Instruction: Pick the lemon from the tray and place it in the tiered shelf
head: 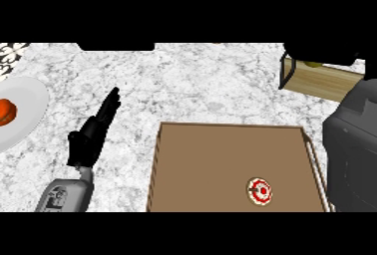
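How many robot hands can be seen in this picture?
2: the black left hand, fingers straight, is over the marble counter, left of the brown tray. The right hand is partly visible over the wooden shelf, and its grey forearm shows.

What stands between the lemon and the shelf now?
Nothing visible does. The lemon shows only as a yellow patch just above the shelf, under the right robot hand. The tray lies nearer the robot, out of the way.

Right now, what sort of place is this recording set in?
Most likely a kitchen counter: a marbled stone counter, a white plate holding orange-red food at the left edge, and a brown tray with the wooden tiered shelf beyond it.
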Motion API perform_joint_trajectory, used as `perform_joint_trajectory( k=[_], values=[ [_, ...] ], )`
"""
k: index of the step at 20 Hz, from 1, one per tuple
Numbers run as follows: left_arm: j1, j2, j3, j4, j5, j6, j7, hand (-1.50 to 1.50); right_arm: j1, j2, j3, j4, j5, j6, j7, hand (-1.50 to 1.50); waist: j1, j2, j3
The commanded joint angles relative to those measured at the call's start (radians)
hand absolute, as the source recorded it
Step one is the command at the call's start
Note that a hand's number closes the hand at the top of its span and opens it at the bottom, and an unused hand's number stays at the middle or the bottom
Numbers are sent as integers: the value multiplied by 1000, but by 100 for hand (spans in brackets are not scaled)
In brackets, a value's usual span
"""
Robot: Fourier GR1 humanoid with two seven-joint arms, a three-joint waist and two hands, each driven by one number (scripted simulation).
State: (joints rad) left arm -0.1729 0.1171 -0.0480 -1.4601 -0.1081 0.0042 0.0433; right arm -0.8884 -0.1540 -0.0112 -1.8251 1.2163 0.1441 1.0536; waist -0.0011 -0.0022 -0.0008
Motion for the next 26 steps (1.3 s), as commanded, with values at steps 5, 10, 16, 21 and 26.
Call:
perform_joint_trajectory(
  k=[5, 10, 16, 21, 26],
  values=[
    [21, -5, 3, 13, 2, -15, -41, 0, -183, -116, -140, 162, -1, 72, 10, 150, 6, 2, 0],
    [-11, -21, -8, 15, -25, 3, -18, 0, -162, -182, -181, 192, 10, 2, -66, 150, 4, 2, 0],
    [50, -38, -30, -50, -30, 4, 9, 0, -183, -281, -222, 330, -35, -17, -195, 150, 9, 1, 1],
    [61, -56, -32, 2, -54, 25, -63, 0, -195, -323, -194, 420, 21, -64, -228, 150, 8, 2, 0],
    [8, -43, -16, 0, -38, 0, -17, 0, -190, -330, -197, 590, 54, -227, -299, 150, 11, 4, 0]
  ],
)
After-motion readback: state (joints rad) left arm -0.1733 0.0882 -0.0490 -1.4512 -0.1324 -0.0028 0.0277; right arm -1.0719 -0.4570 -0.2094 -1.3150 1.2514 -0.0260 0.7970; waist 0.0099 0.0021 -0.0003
